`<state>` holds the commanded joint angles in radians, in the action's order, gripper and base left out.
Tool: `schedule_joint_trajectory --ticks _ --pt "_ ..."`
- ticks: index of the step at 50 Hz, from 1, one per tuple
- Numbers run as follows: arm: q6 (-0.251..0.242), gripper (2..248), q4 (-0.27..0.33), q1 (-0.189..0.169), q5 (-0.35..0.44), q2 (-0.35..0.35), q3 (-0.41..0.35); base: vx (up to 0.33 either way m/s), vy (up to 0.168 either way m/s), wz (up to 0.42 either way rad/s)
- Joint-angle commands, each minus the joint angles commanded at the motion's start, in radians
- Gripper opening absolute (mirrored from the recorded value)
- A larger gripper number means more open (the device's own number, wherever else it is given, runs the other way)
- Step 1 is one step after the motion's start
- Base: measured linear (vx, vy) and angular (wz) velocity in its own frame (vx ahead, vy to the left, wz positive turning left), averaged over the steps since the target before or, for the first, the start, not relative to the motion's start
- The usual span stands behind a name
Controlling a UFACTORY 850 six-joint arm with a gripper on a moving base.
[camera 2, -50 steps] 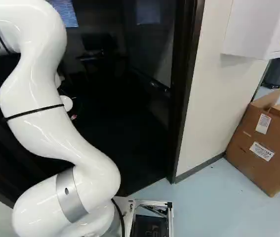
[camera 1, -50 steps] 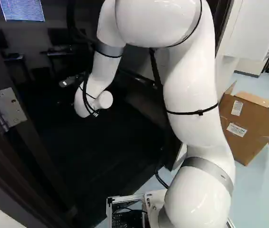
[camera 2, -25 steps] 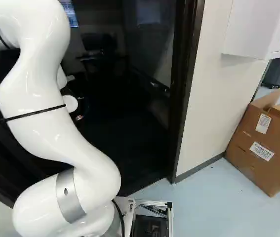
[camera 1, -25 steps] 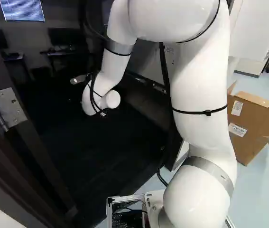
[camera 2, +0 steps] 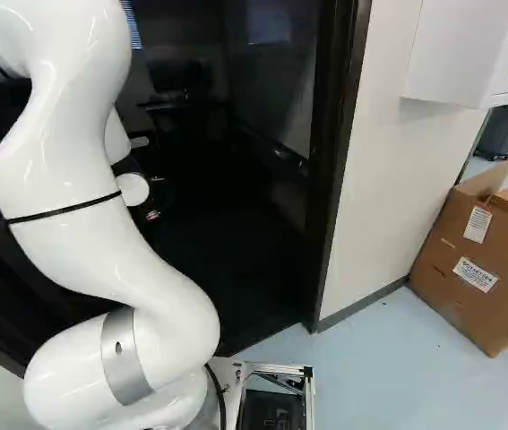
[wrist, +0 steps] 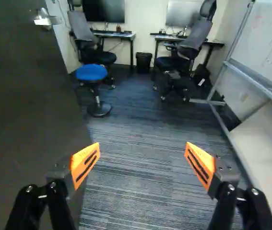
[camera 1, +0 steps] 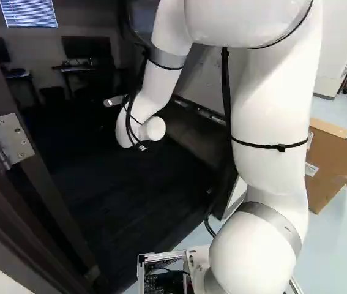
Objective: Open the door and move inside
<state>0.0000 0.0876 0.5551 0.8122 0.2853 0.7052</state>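
One door [wrist: 25, 105], two chairs [wrist: 198, 34], one stool [wrist: 91, 73]

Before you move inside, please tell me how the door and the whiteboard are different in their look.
The door is dark, while the whiteboard is white. The door bears a silver handle; the whiteboard has a metal frame. The door's visible face shows no writing, whereas the whiteboard carries some. Both stand beside the carpet ahead of the open fingers, on opposite sides.
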Motion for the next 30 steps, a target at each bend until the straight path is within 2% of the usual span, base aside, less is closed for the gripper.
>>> schedule_joint_trajectory --ticks 30 --pt "0.0 247 0.0 -0.064 0.0 -0.114 -0.132 0.0 0.0 0.0"
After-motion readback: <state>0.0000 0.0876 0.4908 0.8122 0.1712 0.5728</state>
